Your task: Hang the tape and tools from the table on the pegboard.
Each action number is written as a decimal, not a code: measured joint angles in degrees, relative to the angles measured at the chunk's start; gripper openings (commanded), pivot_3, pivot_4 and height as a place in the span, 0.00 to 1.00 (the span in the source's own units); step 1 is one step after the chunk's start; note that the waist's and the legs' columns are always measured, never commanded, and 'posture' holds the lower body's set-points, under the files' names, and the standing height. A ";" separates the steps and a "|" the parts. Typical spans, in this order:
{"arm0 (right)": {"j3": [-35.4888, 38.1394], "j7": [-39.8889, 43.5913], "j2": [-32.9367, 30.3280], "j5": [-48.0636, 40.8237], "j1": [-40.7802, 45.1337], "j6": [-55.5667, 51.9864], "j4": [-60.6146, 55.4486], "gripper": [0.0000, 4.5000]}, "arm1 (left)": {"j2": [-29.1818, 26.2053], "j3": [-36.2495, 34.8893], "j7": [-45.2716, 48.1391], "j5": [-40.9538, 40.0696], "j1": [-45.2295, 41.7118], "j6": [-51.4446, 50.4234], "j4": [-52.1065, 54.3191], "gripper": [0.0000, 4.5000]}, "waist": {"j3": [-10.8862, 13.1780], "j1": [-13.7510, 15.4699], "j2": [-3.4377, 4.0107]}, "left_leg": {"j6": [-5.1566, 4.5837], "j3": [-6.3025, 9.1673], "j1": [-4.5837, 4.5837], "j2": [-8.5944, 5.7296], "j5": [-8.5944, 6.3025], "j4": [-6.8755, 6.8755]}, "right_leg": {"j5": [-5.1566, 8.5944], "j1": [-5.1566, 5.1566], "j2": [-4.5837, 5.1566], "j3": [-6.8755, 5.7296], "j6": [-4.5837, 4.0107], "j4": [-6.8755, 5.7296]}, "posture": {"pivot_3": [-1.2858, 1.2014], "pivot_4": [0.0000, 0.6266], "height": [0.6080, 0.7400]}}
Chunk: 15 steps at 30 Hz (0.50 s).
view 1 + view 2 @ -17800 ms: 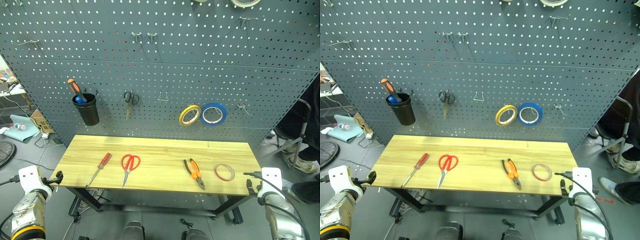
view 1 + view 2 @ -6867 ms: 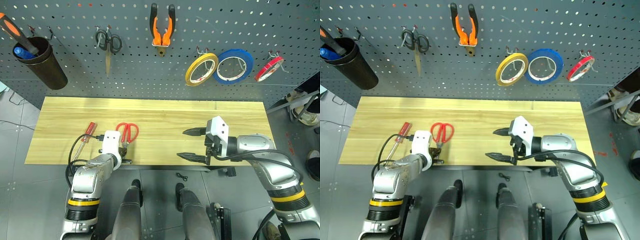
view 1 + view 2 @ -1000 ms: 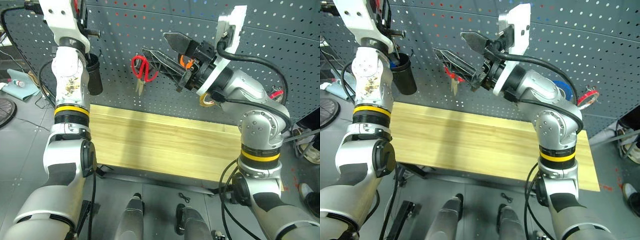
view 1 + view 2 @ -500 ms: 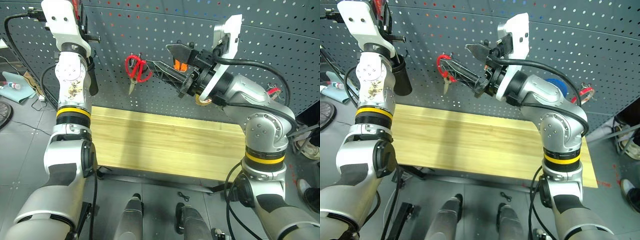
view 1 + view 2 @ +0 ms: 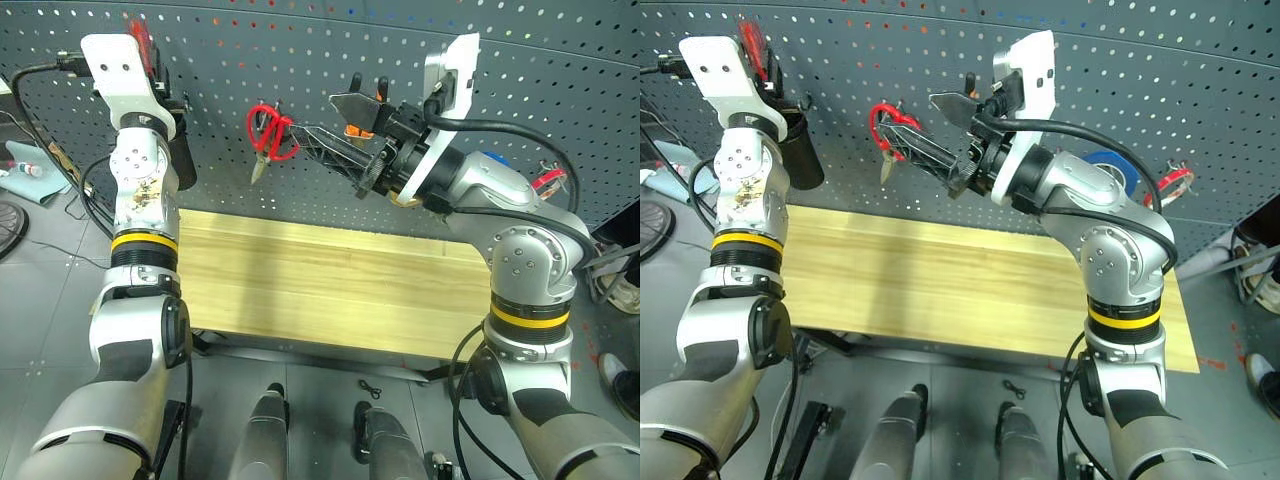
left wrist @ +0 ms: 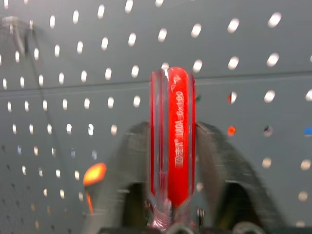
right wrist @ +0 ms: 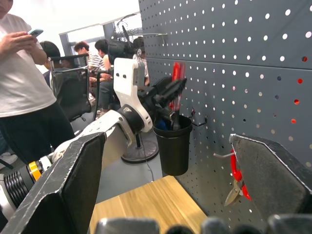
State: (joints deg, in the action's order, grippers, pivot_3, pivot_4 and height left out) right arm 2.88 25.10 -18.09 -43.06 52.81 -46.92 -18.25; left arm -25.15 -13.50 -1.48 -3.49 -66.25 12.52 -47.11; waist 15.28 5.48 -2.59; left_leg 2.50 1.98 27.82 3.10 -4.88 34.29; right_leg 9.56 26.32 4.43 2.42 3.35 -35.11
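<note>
My left gripper (image 5: 152, 60) is raised at the pegboard (image 5: 300, 50), over the black cup (image 7: 174, 144). Its fingers stand open on either side of the red handle of the screwdriver (image 6: 178, 122), which points up between them; its shaft runs down into the cup. The red-handled scissors (image 5: 268, 132) hang on a hook to the right of the cup. My right gripper (image 5: 315, 112) is open and empty in front of the board, just right of the scissors. Behind it the orange-and-black pliers (image 5: 357, 128) hang, partly hidden. The red tape (image 5: 551, 180) hangs at the far right. The table (image 5: 300, 290) top is bare.
A blue tape roll (image 5: 497, 160) hangs behind my right forearm. An orange-handled screwdriver (image 6: 95, 173) also sits in the cup. In the right wrist view a person (image 7: 24, 87) stands left of the board, with others seated farther back.
My left hand has come down towards the cup with the red screwdriver, and its fingers have spread apart. The right arm has stayed in place.
</note>
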 measured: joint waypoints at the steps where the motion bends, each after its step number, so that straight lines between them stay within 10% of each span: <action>1: -0.05 0.05 0.00 0.00 0.00 0.00 0.09 1.00 | 0.02 -0.01 -0.04 -0.08 0.00 -0.20 0.30 0.77 | 0.08 -0.01 0.00 | 0.00 0.00 0.00 0.00 0.00 0.00 | 0.00 0.00 0.00 0.00 0.00 0.00 | 0.59 0.50 1.00; 3: -0.08 0.17 -0.01 0.01 0.00 0.00 0.29 1.00 | 0.02 -0.10 -0.15 -0.20 0.00 -0.20 1.48 0.99 | 0.20 -0.03 0.02 | 0.00 0.00 0.00 0.00 0.00 0.00 | 0.00 0.00 0.00 0.00 0.00 0.01 | 0.59 0.49 1.00; 15: -1.86 3.56 -4.01 1.56 -3.93 0.29 0.61 1.00 | -0.73 2.58 14.99 -8.97 13.43 -13.76 30.58 0.99 | 0.23 0.09 0.05 | 0.01 0.00 0.00 0.03 -0.01 -0.09 | 0.08 -0.05 0.04 -0.03 -0.13 0.07 | 0.59 0.50 1.00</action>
State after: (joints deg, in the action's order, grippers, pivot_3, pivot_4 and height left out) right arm 1.02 28.66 -22.10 -41.50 48.88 -46.63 -17.65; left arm -25.88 -10.92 13.51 -12.46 -52.82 -1.24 -16.52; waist 15.51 5.57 -2.53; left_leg 2.51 1.98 27.82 3.13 -4.89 34.20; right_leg 9.64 26.26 4.47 2.39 3.22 -35.04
